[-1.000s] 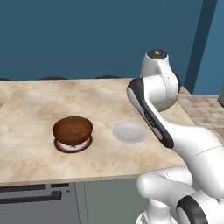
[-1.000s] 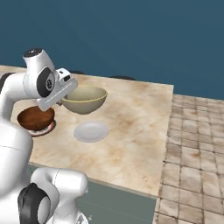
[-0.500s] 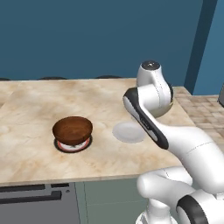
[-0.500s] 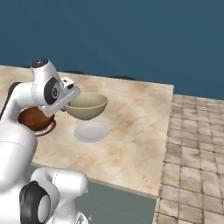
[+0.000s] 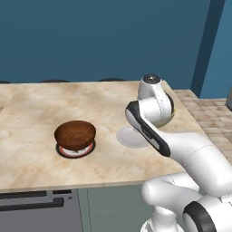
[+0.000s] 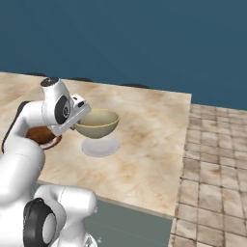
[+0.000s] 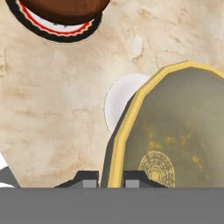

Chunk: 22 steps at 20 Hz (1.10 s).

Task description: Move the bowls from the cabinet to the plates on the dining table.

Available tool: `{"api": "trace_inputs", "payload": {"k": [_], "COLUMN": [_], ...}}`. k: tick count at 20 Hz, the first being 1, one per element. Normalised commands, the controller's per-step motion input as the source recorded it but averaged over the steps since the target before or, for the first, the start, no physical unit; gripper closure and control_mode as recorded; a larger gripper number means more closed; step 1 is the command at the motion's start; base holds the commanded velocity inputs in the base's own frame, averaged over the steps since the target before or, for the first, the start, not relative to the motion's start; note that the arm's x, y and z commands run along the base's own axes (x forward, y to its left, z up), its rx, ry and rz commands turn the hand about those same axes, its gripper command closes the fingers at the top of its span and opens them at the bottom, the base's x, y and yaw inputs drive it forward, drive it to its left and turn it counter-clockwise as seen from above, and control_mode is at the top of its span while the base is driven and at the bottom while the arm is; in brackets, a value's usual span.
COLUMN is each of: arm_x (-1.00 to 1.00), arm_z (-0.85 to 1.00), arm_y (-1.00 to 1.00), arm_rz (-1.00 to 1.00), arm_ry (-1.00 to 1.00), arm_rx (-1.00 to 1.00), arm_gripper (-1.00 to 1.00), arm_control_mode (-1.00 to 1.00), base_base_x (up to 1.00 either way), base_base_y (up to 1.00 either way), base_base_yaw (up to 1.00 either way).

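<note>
Wide beige marble-veined dining table (image 5: 41, 113): two plates and two bowls are recorded on or above it.

Left: a small flat round plate with a black rim and red and white rings (image 5: 75, 151) is laid on the slab. A glossy dark reddish-brown wooden bowl (image 5: 75, 134) is seated upright on it; nothing is seen inside the bowl.

Right of it, about as far back on the table: a second round disc, rendered pale white (image 6: 100, 146), is laid flat on the slab, with nothing resting on it.

Above that disc: a smooth pale yellowish-olive bowl (image 6: 97, 123) is held upright, clear of the disc. Its interior is seen in the hand view as mottled, with a ringed mark at the bottom and no contents.

Two-finger gripper (image 7: 110, 178): its dark tips are clamped on the rim of the yellowish-olive bowl, one tip to each side of the wall.
</note>
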Motion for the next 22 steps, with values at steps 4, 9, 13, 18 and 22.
{"api": "trace_inputs", "payload": {"k": [4, 9, 13, 18, 22], "arm_x": [0.25, 0.26, 0.25, 0.27, 0.31], "arm_z": [-0.26, -0.27, -0.27, -0.27, -0.20], "arm_y": [0.03, 0.03, 0.03, 0.07, 0.14], "arm_rz": [0.01, 0.00, 0.00, 0.00, 0.00], "arm_ry": [0.00, 0.04, 0.06, 0.05, 0.02], "arm_rx": [0.00, 0.00, 0.00, 0.00, 0.00], "arm_gripper": [1.00, 1.00, 1.00, 1.00, 1.00], "arm_control_mode": [-1.00, -1.00, -1.00, -1.00, -1.00], "base_base_x": [0.00, 0.00, 0.00, 0.00, 0.00], "base_base_y": [0.00, 0.00, 0.00, 0.00, 0.00], "base_base_yaw": [0.00, 0.00, 0.00, 0.00, 0.00]}}
